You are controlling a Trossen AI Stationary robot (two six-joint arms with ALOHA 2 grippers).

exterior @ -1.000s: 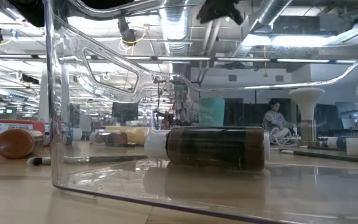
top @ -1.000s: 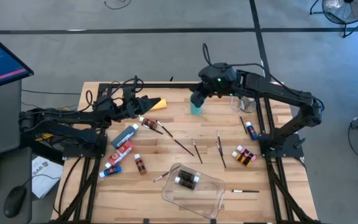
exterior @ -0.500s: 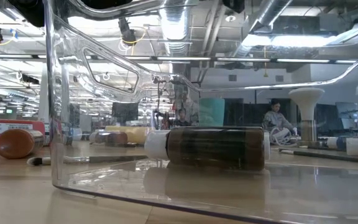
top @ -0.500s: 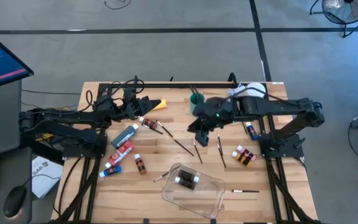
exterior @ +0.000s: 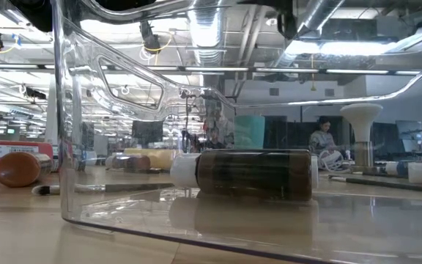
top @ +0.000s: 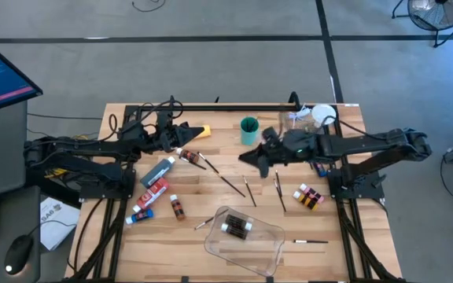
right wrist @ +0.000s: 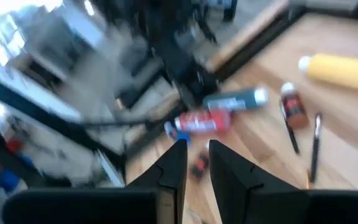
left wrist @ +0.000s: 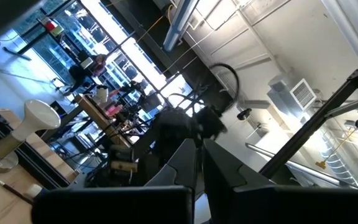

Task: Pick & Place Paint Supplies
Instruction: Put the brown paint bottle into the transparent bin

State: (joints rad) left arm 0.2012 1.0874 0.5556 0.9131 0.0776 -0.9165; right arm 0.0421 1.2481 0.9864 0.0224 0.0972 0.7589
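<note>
High view: the whole table (top: 211,169) is seen from above, with brushes (top: 233,185), tubes (top: 154,190) and bottles (top: 309,196) scattered on it, the teal cup (top: 248,130) near the far edge and the tray (top: 246,238) near the front edge.
Low view: only the tray (exterior: 72,147) is seen close up, with one brown bottle (exterior: 247,174) lying on its side inside; a brush (exterior: 94,188) lies beside the tray, and a seated person (exterior: 321,147) is seen in the room behind.
Right wrist view: the yellow bottle (right wrist: 344,67), a grey tube (right wrist: 235,99), a red tube (right wrist: 204,119) and a small bottle (right wrist: 293,104) with brushes beside it are seen lying on the wood.
Left wrist view: the room and ceiling, the other arm and the table's edge with a brush and a white-topped object are seen past the fingers (left wrist: 185,163).
Right gripper (top: 252,156): held over the table's middle, well above the brushes; its fingers (right wrist: 174,163) are parted by a narrow gap, and nothing is seen between them.
Left gripper (top: 181,132): held at the table's left rear, next to the yellow bottle (top: 199,131); fingers pressed together, nothing gripped.
</note>
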